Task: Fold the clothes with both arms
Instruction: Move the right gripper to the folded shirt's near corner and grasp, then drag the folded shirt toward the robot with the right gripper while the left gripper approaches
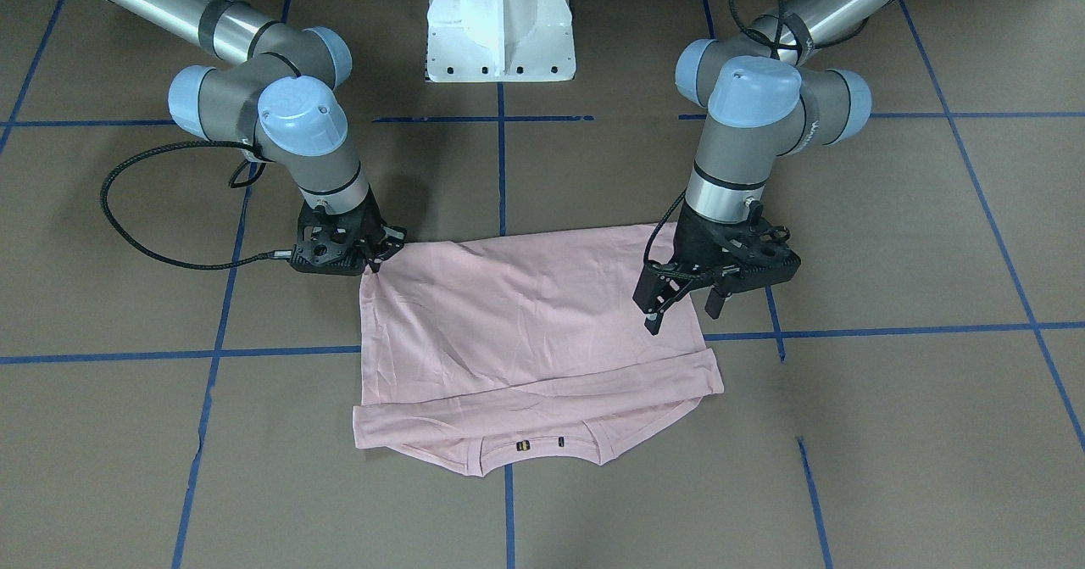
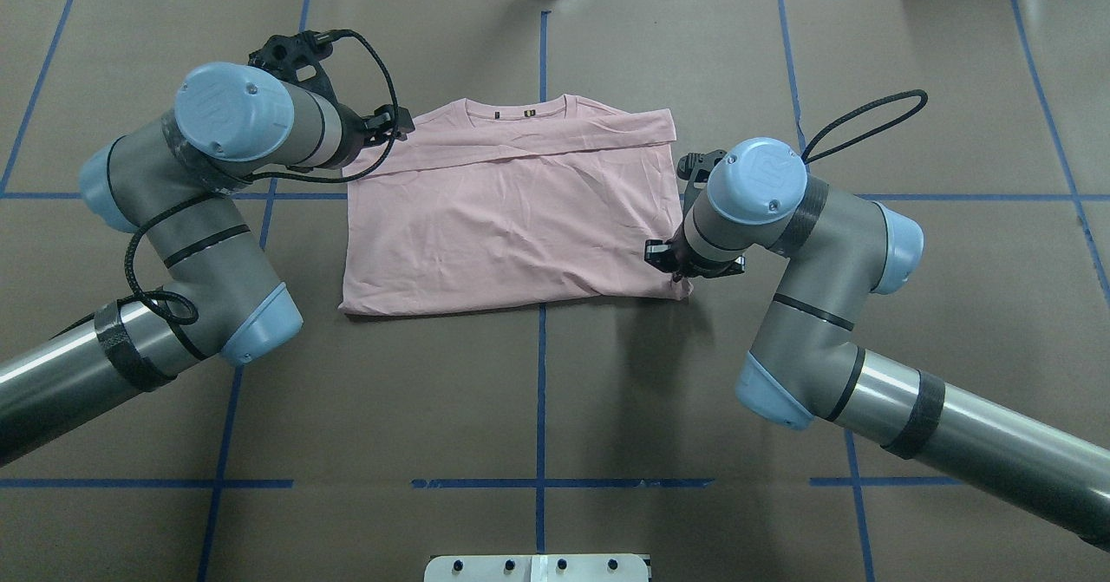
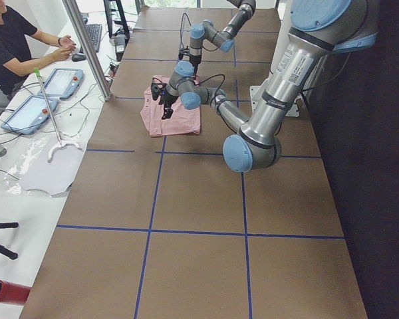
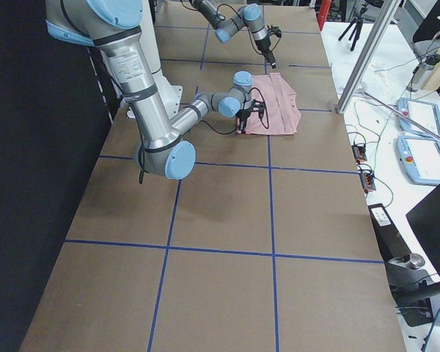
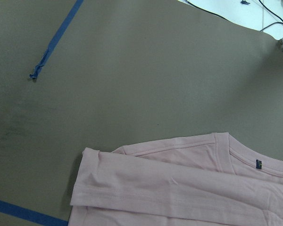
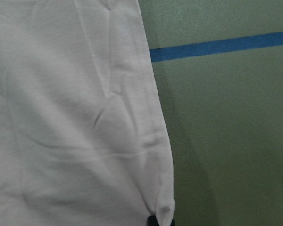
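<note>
I have the right gripper pointing down, jaws pinched together. The left gripper hangs tilted, jaws spread apart, its wrist just above them, forearm angled back.

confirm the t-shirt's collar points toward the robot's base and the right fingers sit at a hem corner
No: the front-facing view shows the collar of the T-shirt pointing away from the base. The right fingers are at a hem corner.
</note>
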`<state>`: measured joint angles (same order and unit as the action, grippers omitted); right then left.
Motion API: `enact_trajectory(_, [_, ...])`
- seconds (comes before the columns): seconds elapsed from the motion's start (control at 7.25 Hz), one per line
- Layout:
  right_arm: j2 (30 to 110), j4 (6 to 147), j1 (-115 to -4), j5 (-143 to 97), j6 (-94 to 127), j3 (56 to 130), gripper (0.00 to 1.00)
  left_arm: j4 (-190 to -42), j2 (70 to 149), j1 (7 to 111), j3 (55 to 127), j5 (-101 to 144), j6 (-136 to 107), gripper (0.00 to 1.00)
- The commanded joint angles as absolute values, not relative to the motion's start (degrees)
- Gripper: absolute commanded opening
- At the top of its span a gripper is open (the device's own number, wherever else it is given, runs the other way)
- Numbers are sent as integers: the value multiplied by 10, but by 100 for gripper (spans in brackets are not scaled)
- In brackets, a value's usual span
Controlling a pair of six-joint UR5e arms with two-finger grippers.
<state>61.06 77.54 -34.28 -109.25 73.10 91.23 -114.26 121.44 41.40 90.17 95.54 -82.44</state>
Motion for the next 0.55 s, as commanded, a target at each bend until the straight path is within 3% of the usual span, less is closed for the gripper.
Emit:
enact_trajectory(0.0, [648, 776, -347, -1109, 731, 962, 0, -1143, 1216, 414, 903, 955, -824, 100])
enact_trajectory(0.41, [834, 780, -325, -1147, 738, 1153, 0, -1142, 1216, 413, 911, 955, -826, 100])
